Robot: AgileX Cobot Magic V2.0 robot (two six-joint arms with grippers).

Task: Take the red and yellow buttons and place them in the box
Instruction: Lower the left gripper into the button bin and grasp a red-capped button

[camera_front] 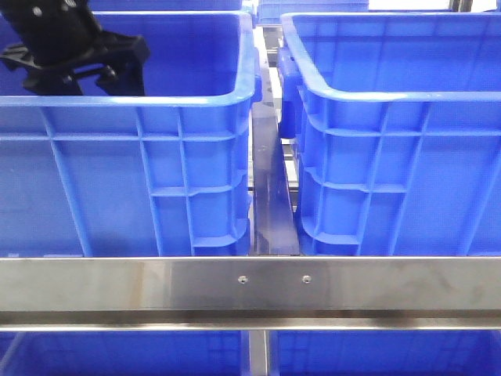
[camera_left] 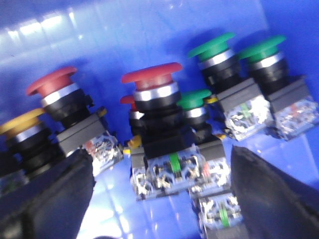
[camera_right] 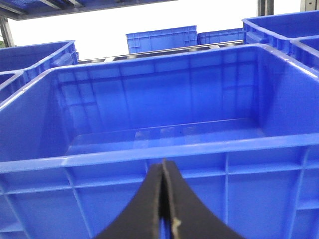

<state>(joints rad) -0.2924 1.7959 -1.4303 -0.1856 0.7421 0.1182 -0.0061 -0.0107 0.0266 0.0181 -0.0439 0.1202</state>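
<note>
Spread wide, the left gripper (camera_left: 162,199) hangs inside the left blue crate (camera_front: 196,98) above a cluster of push-button switches, its fingers flanking a red mushroom button (camera_left: 152,75), with another red button (camera_left: 51,80) and a yellow button (camera_left: 20,121) to one side. Pressed together and holding nothing, the right gripper (camera_right: 163,209) sits just outside the near wall of the right blue crate (camera_right: 149,157).

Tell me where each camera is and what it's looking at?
Front: before the steel rail, facing two blue crates; left gripper dips into one.
Left wrist: inside that crate, over red, yellow and green buttons; fingers apart.
Right wrist: outside a crate; fingers shut.
Shared: blue crates.
</note>
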